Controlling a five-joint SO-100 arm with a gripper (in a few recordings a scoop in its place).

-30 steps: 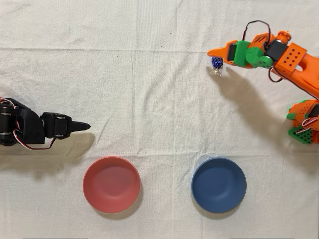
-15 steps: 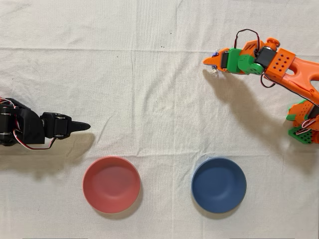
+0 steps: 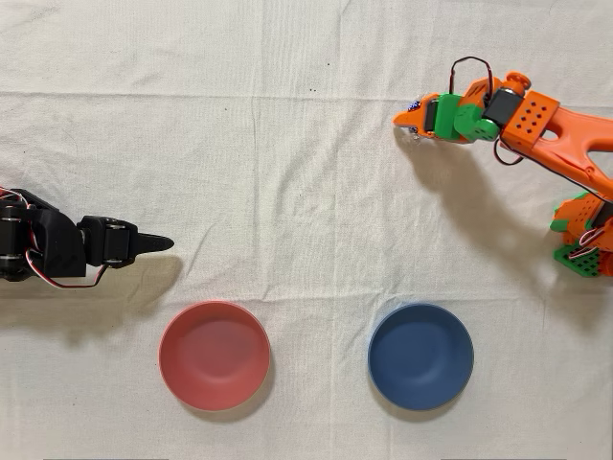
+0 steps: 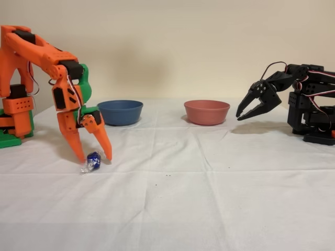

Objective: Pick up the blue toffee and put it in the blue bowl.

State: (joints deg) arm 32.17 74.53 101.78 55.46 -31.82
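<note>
Orange arm: we log it bent over, end effector (image 4: pixel 95 157) pointing down, jaws parted astride the blue toffee (image 4: pixel 93 159), not gripping. Toffee: on the table (image 4: pixel 209 178), long axis tilted, one twisted end lowest.

You have a white cloth (image 3: pixel 287 172) covering the whole surface, creased with fold lines running across and down the overhead view and a few tiny dark specks near the top centre. In the fixed view, a plain beige wall (image 4: pixel 172 47) fills the upper half, unevenly and softly lit.
</note>
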